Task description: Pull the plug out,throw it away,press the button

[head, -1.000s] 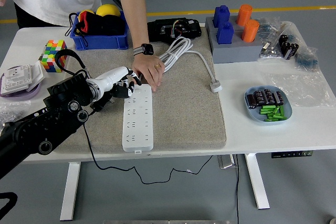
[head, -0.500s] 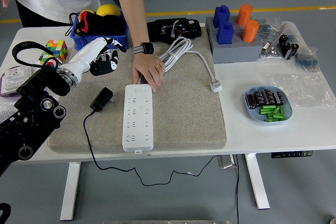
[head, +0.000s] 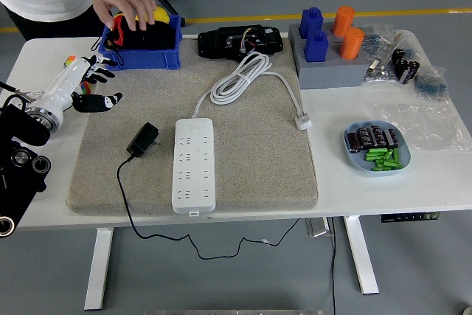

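Observation:
A white power strip (head: 194, 164) lies lengthwise on the grey mat (head: 251, 153), its white cable (head: 240, 79) coiled behind it and ending in a white plug (head: 302, 120). A black plug (head: 142, 140) lies loose on the mat to the strip's left, its thin black cord trailing off the near edge. My left hand (head: 92, 88) hovers at the mat's far left corner, fingers spread and holding nothing, well away from the plug. A person's hand (head: 127, 7) rests on the things in the blue bin (head: 140, 53). The right arm is out of sight.
A black device (head: 240, 40) sits behind the mat. A grey block with blue and orange cylinders (head: 324, 53) stands at the back right. A blue dish (head: 376, 147) of small parts and plastic bags (head: 420, 90) lie to the right.
My left hand drew back from the power strip to the far left, leaving the black plug lying on the mat. The person's hand left the strip and went to the blue bin.

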Available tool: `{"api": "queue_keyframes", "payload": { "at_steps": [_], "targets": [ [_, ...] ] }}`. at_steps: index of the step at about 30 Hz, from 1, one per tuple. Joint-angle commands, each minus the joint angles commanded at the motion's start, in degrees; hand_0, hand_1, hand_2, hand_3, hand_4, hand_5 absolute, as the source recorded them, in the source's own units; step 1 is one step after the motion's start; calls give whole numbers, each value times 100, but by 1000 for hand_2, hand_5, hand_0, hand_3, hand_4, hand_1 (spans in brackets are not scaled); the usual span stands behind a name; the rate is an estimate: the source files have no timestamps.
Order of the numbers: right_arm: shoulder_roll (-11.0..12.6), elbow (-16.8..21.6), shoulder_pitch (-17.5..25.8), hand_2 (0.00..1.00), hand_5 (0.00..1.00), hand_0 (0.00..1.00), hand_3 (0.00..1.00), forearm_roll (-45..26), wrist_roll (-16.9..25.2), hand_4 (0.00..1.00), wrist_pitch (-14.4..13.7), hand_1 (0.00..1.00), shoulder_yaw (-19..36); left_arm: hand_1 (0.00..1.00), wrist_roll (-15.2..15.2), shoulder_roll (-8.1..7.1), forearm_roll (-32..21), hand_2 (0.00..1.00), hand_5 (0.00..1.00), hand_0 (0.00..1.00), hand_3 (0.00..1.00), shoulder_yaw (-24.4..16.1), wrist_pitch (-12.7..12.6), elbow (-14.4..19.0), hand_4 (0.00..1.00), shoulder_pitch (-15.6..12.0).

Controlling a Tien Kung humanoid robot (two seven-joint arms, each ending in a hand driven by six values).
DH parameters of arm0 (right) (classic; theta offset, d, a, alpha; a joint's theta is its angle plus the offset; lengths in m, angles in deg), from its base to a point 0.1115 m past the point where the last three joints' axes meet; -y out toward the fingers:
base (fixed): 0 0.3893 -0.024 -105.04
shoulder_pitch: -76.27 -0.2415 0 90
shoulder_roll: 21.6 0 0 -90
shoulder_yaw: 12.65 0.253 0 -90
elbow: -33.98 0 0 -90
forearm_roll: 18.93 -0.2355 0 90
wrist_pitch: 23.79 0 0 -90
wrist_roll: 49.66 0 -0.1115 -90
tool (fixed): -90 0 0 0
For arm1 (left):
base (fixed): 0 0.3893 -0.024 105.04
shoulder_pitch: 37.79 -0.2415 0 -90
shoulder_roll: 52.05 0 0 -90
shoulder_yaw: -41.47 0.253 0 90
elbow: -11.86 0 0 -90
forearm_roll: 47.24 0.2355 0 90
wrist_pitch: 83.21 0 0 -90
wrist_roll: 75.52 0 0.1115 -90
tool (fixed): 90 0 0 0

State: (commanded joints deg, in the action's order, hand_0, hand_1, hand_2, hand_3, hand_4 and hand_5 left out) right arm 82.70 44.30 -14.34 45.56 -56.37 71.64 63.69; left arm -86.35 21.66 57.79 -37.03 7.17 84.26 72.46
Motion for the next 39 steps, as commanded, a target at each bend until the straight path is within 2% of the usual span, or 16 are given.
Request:
{"api": "queue_keyframes", "payload": {
  "at_steps": [4,5,9,10,11,23,24,28,29,39],
  "targets": [
    [2,5,-6,678,628,806,640,9,3,751,-4,692,21,885,27,16,60,830,202,876,844,-347,-61,48,761,-114],
    [1,5,-11,678,629,807,642,16,3,752,-5,693,36,912,25,17,78,862,278,898,880,-440,-72,54,775,-136],
    [-6,9,-29,678,629,807,642,30,4,752,-7,693,76,912,2,1,121,862,278,898,880,-624,-66,51,775,-149],
    [-6,8,-31,678,629,807,642,31,2,752,-8,693,79,912,0,-4,122,862,278,898,880,-639,-67,50,775,-148],
    [-5,8,-30,676,629,807,642,38,0,752,-11,692,88,922,-2,-13,138,881,342,912,894,-652,-66,47,785,-148],
    [45,-1,-87,678,629,807,641,32,-4,752,-28,693,-17,923,1,-42,129,882,355,913,897,-876,-28,54,786,-287],
    [49,-1,-90,678,630,807,643,30,-3,754,-30,693,-28,928,-2,-40,129,882,401,920,898,-891,-24,54,797,-293],
    [58,-1,-95,678,630,807,643,21,-4,754,-30,693,-77,928,-6,-22,137,882,401,920,898,-985,-20,69,797,-330],
    [59,-1,-96,679,632,807,643,17,-5,756,-28,693,-91,929,-9,-18,131,883,430,921,901,-999,-15,72,801,-340],
    [79,-1,-127,690,637,815,645,-9,-12,760,-34,711,-175,931,-55,-38,130,890,437,917,904,-1078,17,155,801,-483]
  ]
}}
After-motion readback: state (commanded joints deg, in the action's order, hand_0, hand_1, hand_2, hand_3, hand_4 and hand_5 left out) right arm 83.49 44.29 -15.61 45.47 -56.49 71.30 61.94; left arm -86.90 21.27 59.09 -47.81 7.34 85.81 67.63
